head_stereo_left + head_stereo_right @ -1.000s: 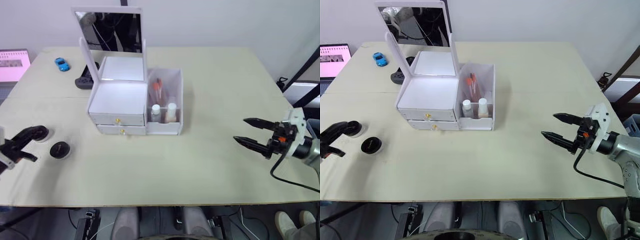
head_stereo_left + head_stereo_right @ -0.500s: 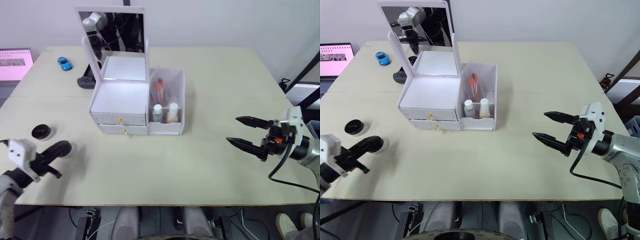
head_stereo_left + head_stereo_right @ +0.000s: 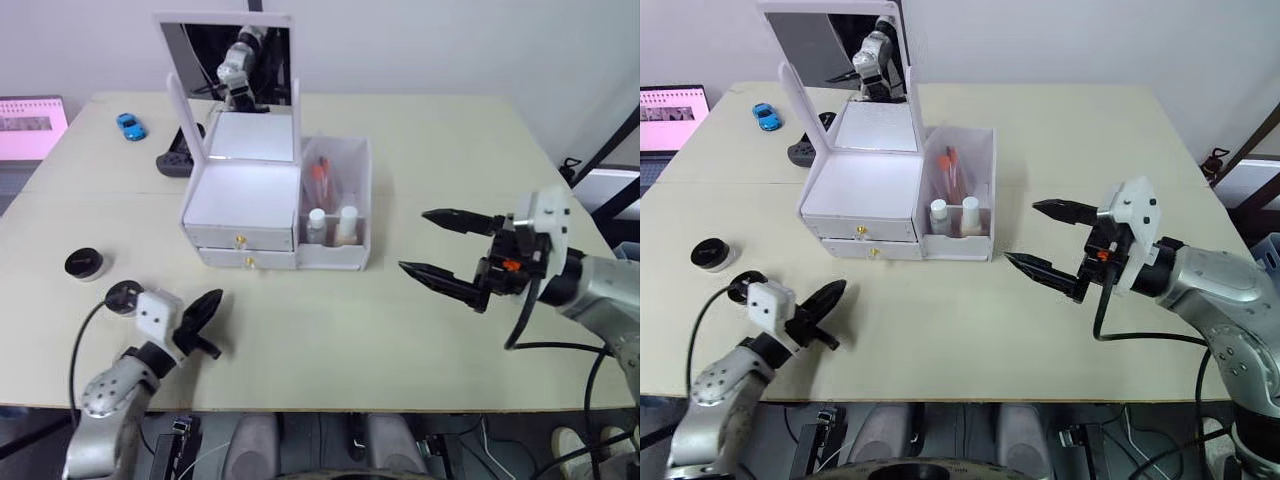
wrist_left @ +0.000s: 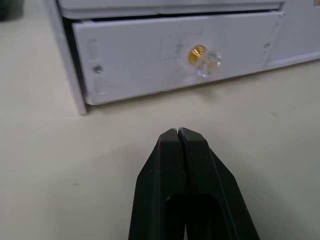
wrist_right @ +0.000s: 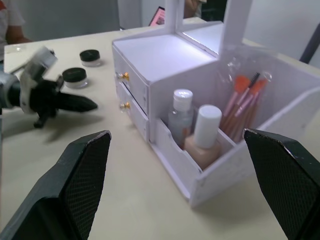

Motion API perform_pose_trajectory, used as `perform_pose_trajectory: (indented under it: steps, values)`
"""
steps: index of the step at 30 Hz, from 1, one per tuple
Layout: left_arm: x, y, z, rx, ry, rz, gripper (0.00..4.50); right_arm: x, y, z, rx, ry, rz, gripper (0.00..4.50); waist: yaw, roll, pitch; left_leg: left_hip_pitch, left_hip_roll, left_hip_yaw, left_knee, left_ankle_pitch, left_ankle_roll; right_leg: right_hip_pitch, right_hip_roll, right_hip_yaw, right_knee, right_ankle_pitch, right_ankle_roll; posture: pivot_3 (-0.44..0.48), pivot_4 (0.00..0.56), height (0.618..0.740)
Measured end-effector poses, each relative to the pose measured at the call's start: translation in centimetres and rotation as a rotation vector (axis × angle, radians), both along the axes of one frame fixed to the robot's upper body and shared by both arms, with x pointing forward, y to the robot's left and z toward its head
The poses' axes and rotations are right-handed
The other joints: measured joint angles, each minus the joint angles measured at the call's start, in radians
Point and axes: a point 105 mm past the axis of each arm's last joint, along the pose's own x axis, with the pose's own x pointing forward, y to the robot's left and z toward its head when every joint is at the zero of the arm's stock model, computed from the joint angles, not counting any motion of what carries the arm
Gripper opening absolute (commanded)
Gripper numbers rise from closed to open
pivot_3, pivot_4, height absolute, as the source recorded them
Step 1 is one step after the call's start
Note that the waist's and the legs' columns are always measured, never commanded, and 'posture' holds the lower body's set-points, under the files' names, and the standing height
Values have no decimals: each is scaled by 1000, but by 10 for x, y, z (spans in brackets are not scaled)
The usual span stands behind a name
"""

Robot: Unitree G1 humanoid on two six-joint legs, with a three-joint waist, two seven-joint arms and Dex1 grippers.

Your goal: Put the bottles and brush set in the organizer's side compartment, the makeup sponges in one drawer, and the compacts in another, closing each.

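The organizer (image 3: 275,205) stands at table centre, both drawers pushed in; its right side compartment holds two bottles (image 3: 332,224) at the near end and the brush set (image 3: 318,180) behind them. Two compacts (image 3: 86,263) lie on the table (image 3: 450,160) to the near left. The left gripper (image 3: 203,318), fingers pressed together and empty, points at the lower drawer (image 4: 170,56). The right gripper (image 3: 447,252) hovers spread wide, right of the organizer.

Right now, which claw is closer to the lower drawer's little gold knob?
The left claw, shut, sits just in front of the knob. The right claw, open, hangs farther off, past the organizer's side compartment.
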Motion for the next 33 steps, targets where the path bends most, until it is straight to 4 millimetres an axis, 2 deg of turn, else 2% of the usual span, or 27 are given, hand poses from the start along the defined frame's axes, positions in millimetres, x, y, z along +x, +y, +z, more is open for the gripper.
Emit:
perform_pose_trajectory:
  steps: [2, 3, 6, 14, 25, 30, 33]
  values:
    - [5, -8, 1, -17, -14, 3, 1095, -2, 1, 0, -14, 9, 6, 4500, -2, 0, 0, -1, 0, 0, 0, 0, 0, 0, 0, 0, -3, 0, 0, 0, 150, 726]
    - [6, -10, 2, -19, -21, 5, 1748, -2, 0, -1, -19, 12, 6, 4500, -2, 0, 0, -1, 0, 0, 0, 0, 0, 1, 0, 0, -4, 0, 0, 0, 150, 726]
    - [8, -15, 2, -40, -26, 16, 3064, -3, 0, 0, -25, 19, 5, 4500, -3, 0, 0, -1, 0, 1, 0, 0, 1, 1, 0, 0, -4, 0, 0, 0, 150, 726]
    - [7, -39, 2, -80, -33, -20, 3064, -4, 1, 0, -23, 24, 10, 4500, -2, 0, 0, -1, 0, 0, 0, -1, 2, 1, 1, 0, -4, 0, 0, 0, 150, 726]
    - [27, -40, 17, -91, -101, 111, 3064, -4, -2, -4, -27, 33, 0, 4500, -1, 0, 0, -1, -1, 0, 0, -1, 2, 2, 1, 0, -4, 0, 0, 0, 150, 726]
    - [27, -48, 13, -102, -95, 93, 3064, -2, -3, -6, -39, 28, -1, 4500, -1, 0, 0, -1, -1, -1, 0, -1, 2, 2, 1, 0, -4, 0, 0, 0, 150, 726]
    - [27, -49, 11, -101, -96, 90, 2204, -1, -4, -6, -38, 32, -5, 4500, -1, 0, 0, -1, -1, -1, 0, -1, 2, 2, 1, 0, -4, 0, 0, 0, 150, 726]
